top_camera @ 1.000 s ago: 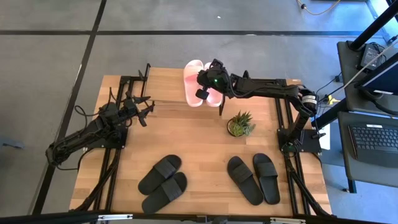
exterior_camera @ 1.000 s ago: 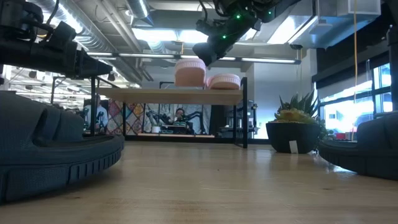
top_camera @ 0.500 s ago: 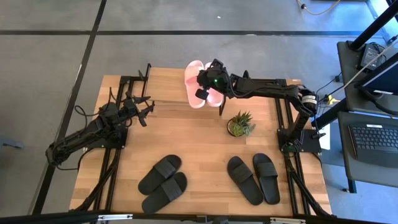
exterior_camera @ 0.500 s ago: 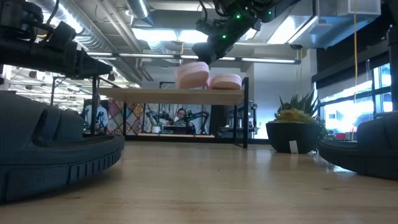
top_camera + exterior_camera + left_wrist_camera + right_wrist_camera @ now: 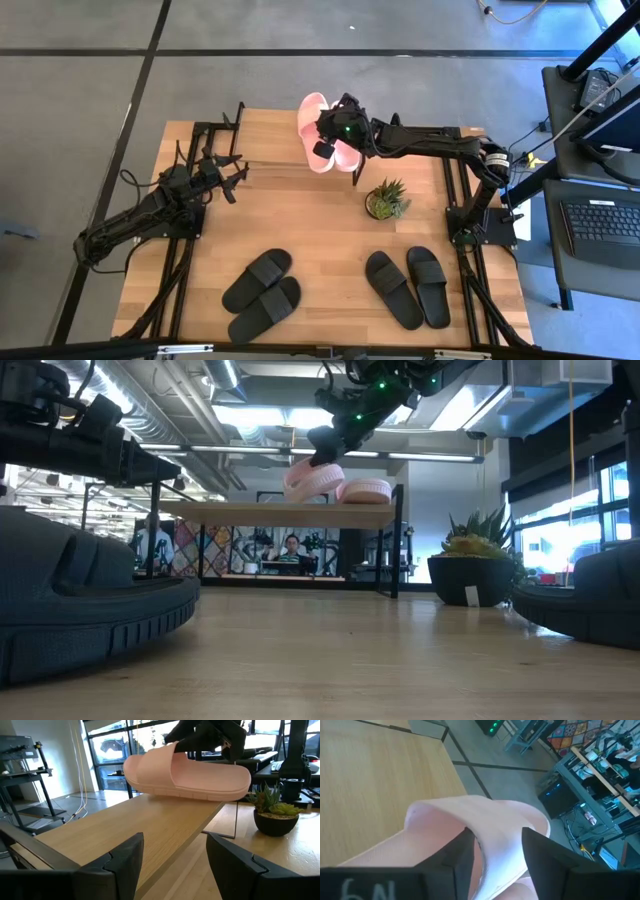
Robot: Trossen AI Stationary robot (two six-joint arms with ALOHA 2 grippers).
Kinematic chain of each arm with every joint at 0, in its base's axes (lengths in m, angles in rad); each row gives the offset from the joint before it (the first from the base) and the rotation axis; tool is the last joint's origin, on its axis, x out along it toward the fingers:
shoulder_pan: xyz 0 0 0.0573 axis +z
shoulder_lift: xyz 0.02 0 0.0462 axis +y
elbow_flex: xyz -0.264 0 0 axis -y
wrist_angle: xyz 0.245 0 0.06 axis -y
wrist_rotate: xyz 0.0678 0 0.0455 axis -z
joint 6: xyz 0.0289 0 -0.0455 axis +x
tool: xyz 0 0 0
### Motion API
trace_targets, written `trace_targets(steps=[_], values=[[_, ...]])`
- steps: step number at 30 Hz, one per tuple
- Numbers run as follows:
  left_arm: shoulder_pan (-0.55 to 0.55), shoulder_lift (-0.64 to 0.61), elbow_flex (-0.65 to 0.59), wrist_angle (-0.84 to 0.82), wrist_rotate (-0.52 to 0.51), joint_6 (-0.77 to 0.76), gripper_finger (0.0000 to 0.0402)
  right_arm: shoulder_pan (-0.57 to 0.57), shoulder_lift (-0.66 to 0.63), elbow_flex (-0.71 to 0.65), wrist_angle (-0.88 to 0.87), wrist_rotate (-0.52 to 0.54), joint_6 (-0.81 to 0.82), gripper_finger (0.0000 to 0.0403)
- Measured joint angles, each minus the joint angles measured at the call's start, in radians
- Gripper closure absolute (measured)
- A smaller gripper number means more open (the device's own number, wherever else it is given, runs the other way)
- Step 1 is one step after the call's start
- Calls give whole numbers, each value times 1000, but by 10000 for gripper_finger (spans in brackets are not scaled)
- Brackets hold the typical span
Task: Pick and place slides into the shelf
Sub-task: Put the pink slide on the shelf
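Up top — pink slides (image 5: 322, 140) on shelf (image 5: 270, 148)

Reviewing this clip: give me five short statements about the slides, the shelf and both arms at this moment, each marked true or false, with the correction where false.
1. The right end effector is over the shelf, gripping a pink slide by its strap. True.
2. That pink slide lies flat on the shelf top. False: in the low view it is tilted, one end raised.
3. All four black slides are already on the shelf. False: both black pairs lie on the table, at the edge opposite the shelf.
4. The left end effector holds nothing; its fingers stand apart, beside the shelf's end. True.
5. The potted plant stands on the shelf. False: it stands on the table beside it.
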Motion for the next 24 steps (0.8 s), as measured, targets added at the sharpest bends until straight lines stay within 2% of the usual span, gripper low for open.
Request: trace_targets(steps=[7,17,24], values=[[0,0,0,0,0,0,193,0,0,0,-20,0,34,200],[0,0,0,0,0,0,193,0,0,1,-133,0,84,197],[0,0,0,0,0,0,193,0,0,8,-198,-1,198,197]])
